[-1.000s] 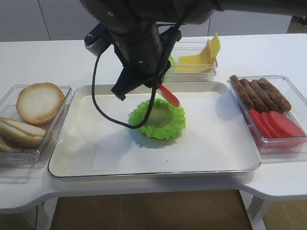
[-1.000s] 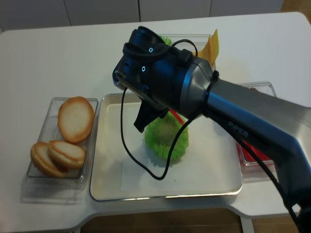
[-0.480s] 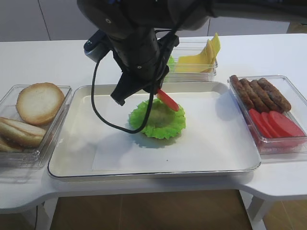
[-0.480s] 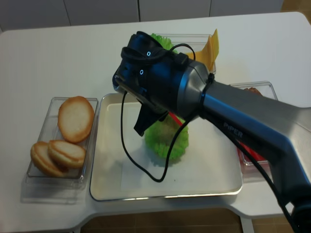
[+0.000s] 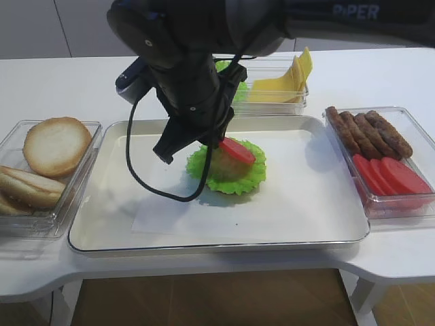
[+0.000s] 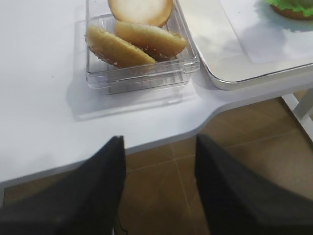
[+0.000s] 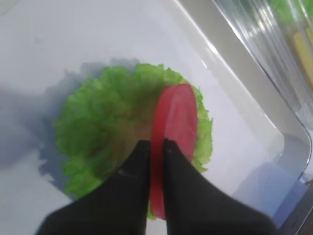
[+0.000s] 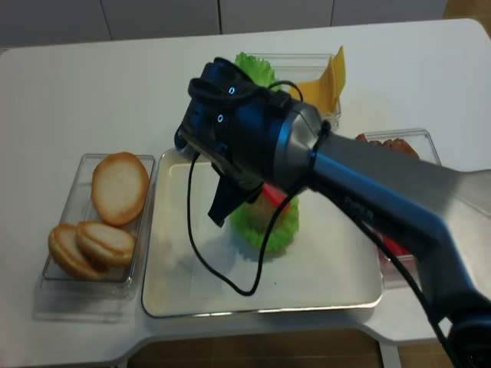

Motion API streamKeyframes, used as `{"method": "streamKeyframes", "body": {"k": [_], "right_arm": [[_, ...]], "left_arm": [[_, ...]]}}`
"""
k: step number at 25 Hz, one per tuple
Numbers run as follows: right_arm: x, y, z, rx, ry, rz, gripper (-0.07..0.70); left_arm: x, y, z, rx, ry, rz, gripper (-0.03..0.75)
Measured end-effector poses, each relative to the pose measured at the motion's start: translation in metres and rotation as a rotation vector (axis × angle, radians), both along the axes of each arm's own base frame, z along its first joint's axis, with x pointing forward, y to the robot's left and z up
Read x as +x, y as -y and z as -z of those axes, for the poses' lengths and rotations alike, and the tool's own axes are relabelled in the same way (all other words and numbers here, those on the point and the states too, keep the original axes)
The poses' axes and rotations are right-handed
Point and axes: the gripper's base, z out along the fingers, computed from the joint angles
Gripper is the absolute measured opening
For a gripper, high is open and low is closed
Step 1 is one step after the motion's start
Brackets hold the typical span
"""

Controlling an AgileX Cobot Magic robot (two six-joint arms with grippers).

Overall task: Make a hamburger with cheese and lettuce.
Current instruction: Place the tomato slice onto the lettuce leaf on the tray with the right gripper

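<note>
White tabletop (image 5: 81, 75) is seen in the exterior high view, carrying a shallow rectangular metal tray (image 5: 326, 224) lined with white paper, on which the flat, ruffled bright-green lettuce leaf (image 5: 239, 178) lies atop a brown patty or bun. A smooth red tomato slice (image 5: 237, 149) is held tilted over the leaf by the right gripper (image 5: 221, 141), whose dark arm is bent down from above and trails a looping black cable (image 5: 139, 183). Thin square slices of pale yellow cheese (image 5: 285, 80) are stood in a clear plastic box behind the tray, brown sausages (image 5: 367, 129) and further red slices (image 5: 391, 175) are kept in a box to the right, and pale round bun halves (image 5: 54, 146) to the left. From the right wrist, the black fingers (image 7: 134, 181) are seen closed on the lower edge of the red slice, which stands on edge with the leaf beneath; whether it touches the leaf cannot be told. From the left wrist, the left gripper (image 6: 159, 186) is seen with its dark fingers spread apart, holding nothing, beyond the table edge over a brown floor (image 6: 161, 196), near the bun box. In the realsense view the leaf is partly hidden by the grey arm (image 8: 368, 192).
</note>
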Motion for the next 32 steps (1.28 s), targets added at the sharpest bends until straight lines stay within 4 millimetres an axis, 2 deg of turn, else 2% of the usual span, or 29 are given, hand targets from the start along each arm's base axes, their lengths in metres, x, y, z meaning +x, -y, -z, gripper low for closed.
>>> {"method": "streamKeyframes", "body": {"k": [9, 16, 19, 27, 32], "right_arm": [[0.000, -0.002, 0.006, 0.002, -0.022, 0.002, 0.068], [-0.004, -0.004, 0.007, 0.032, -0.059, 0.011, 0.213], [-0.004, -0.005, 0.007, 0.037, -0.066, 0.013, 0.247], [-0.004, -0.004, 0.007, 0.040, -0.066, 0.013, 0.258], [-0.005, 0.000, -0.003, 0.055, -0.072, -0.019, 0.258]], "left_arm": [[0.000, 0.000, 0.000, 0.000, 0.000, 0.000, 0.342], [0.000, 0.000, 0.000, 0.000, 0.000, 0.000, 0.342], [0.000, 0.000, 0.000, 0.000, 0.000, 0.000, 0.342], [0.000, 0.000, 0.000, 0.000, 0.000, 0.000, 0.342], [0.000, 0.000, 0.000, 0.000, 0.000, 0.000, 0.342]]}}
